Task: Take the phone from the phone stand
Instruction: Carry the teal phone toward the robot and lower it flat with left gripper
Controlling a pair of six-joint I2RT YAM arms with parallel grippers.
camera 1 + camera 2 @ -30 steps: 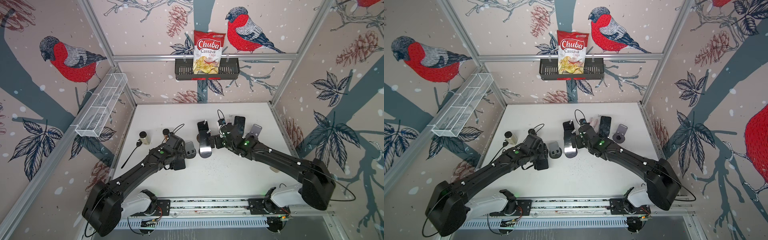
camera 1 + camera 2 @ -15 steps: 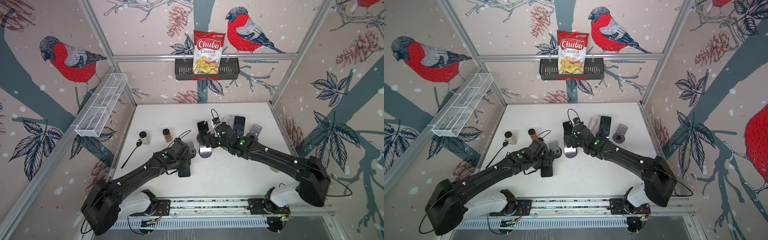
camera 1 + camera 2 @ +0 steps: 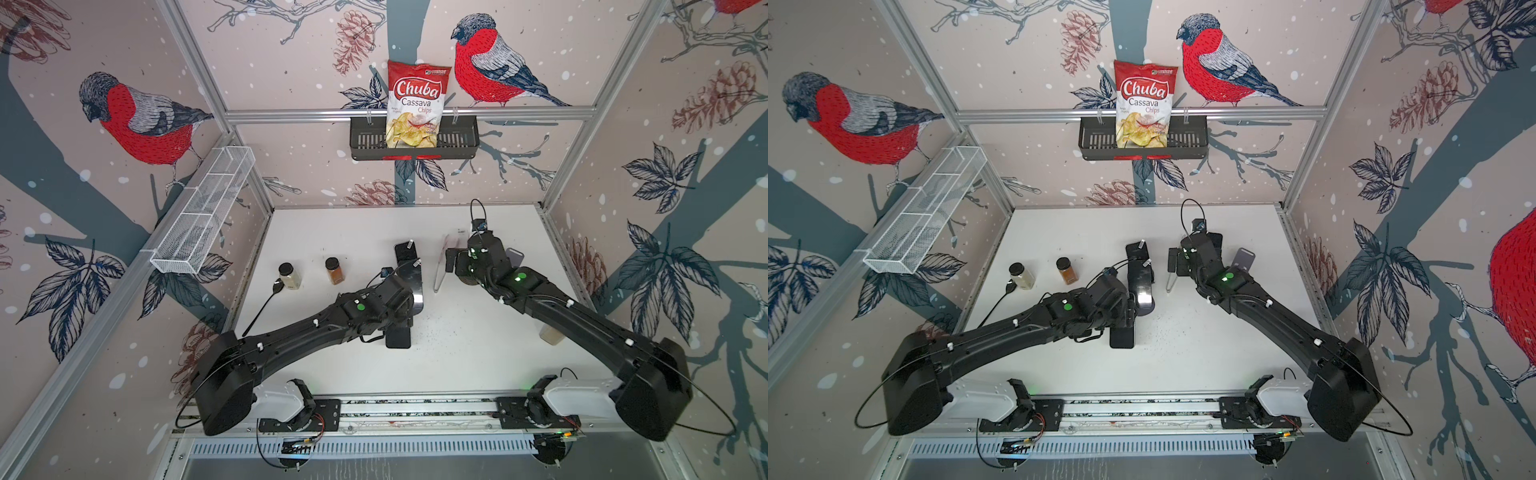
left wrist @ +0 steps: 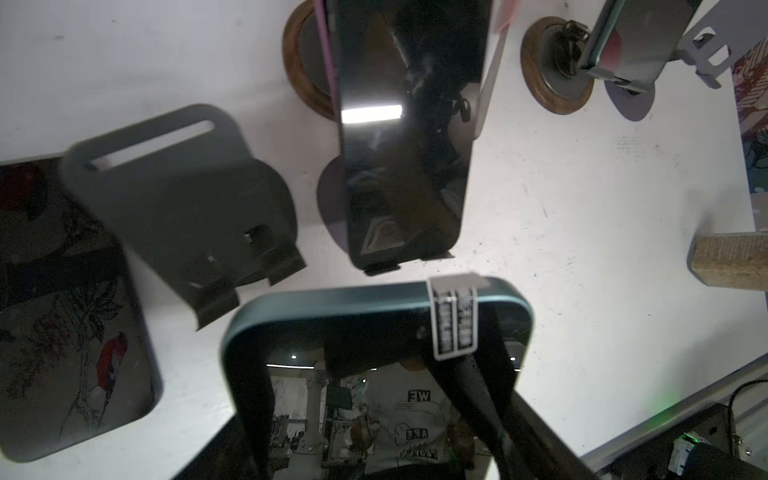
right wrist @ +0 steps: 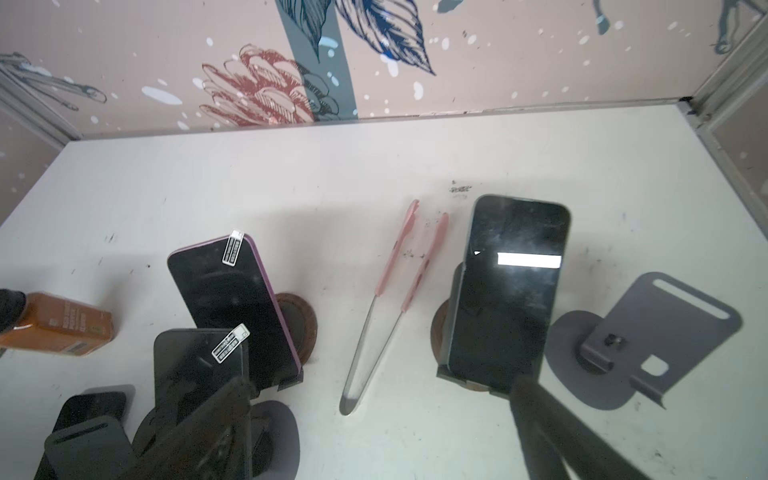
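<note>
While the right gripper (image 5: pixel 382 386) hangs with its jaws spread wide and nothing in them, pink tongs (image 5: pixel 390 299) on the surface (image 3: pixel 457 353) ahead of it, the left gripper (image 4: pixel 436 340) is clamped on the teal-edged phone (image 4: pixel 332 311). That phone is up in the air, clear of the empty dark stand (image 4: pixel 178 199) just beside it. Behind it a purple-edged phone (image 5: pixel 232 299) leans in a wood-based stand (image 5: pixel 305 328). Another phone (image 4: pixel 75 311) lies flat on the surface nearby.
</note>
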